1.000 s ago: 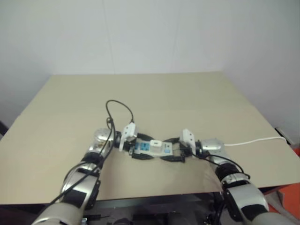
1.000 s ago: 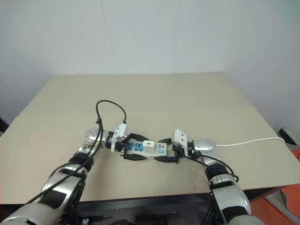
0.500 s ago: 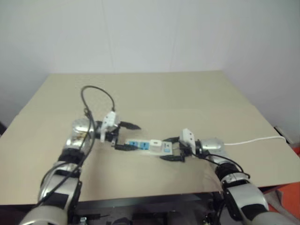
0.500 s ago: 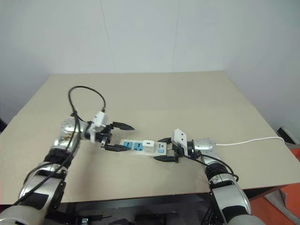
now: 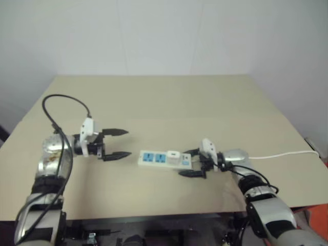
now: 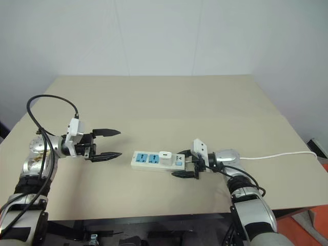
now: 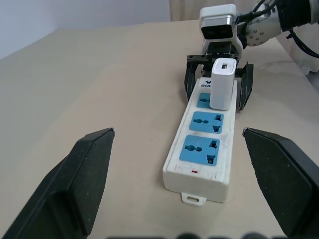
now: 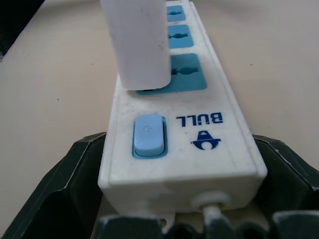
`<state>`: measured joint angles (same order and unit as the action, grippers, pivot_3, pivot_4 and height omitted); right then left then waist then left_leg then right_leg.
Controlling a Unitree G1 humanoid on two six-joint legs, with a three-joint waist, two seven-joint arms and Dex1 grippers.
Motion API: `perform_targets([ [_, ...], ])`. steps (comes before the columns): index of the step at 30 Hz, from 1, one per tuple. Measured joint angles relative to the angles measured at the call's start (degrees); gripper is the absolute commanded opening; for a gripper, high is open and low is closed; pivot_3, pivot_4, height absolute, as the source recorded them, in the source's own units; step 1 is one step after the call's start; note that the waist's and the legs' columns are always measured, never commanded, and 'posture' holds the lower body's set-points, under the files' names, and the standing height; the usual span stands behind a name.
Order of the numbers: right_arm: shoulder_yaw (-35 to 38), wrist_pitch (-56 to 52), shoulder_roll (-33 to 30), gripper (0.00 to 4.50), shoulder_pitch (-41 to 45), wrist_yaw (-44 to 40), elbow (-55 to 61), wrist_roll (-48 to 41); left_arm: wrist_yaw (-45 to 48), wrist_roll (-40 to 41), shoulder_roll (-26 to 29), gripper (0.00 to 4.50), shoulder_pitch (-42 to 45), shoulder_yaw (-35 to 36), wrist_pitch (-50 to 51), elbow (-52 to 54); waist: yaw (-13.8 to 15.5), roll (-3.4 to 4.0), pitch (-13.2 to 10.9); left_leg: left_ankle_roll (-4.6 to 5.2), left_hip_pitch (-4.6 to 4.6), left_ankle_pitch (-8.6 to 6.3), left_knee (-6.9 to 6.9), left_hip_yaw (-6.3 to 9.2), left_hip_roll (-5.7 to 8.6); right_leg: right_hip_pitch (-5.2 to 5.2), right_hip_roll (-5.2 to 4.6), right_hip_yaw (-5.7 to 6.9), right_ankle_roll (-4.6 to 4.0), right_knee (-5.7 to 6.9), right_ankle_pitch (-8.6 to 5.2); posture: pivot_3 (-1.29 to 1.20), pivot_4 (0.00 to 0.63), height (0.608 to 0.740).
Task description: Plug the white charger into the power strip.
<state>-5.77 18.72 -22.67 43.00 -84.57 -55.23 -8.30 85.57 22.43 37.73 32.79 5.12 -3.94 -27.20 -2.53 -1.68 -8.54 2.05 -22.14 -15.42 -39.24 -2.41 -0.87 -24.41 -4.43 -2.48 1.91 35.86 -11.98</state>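
Note:
The power strip (image 6: pixel 148 160) lies flat near the table's front, blue socket faces up. The white charger (image 6: pixel 165 156) stands upright in the socket nearest the strip's switch (image 8: pixel 148 135). In the left wrist view the charger (image 7: pixel 223 82) sits at the far end of the strip (image 7: pixel 204 159). My right gripper (image 6: pixel 177 164) is open, its fingers (image 8: pixel 70 184) flanking the switch end with a slight gap on both sides. My left gripper (image 6: pixel 119 143) hangs open and empty above the table, well left of the strip's free end.
The strip's thin white cable (image 6: pixel 277 155) runs from the right gripper's side to the table's right edge. The tan table (image 6: pixel 169 102) stretches bare behind the strip. A white wall stands behind it.
My left gripper has drawn away from the strip, leftward and upward, staying open. The right gripper's fingers have spread wider around the strip's end. The charger stays in its socket.

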Motion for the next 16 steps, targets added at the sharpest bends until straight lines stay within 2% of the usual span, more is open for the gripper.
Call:
perform_targets([
  [8, 3.1, -5.03, -9.55, 4.49, -8.06, -2.94, 20.32, -6.57, -2.8, 1.87, 3.13, 4.5, -4.54, 1.92, 5.0, 8.86, 0.4, 0.02, -0.34, 0.01, -0.19, -0.01, 0.06, 0.08, 0.0, -0.07, -0.04, 0.11, 0.0, -0.07, 0.0, 0.0, 0.15, 0.74],
  [16, 7.52, -11.29, -18.91, 4.49, -15.55, -2.72, 33.33, -11.09, -4.67, 2.42, 4.62, 4.5, -9.66, 3.01, 6.89, 12.3, 0.7, -0.01, -0.65, -0.02, -0.09, 0.01, 0.06, 0.04, -0.01, -0.05, -0.01, 0.1, -0.02, -0.15, 0.0, 0.0, 0.15, 0.74],
])
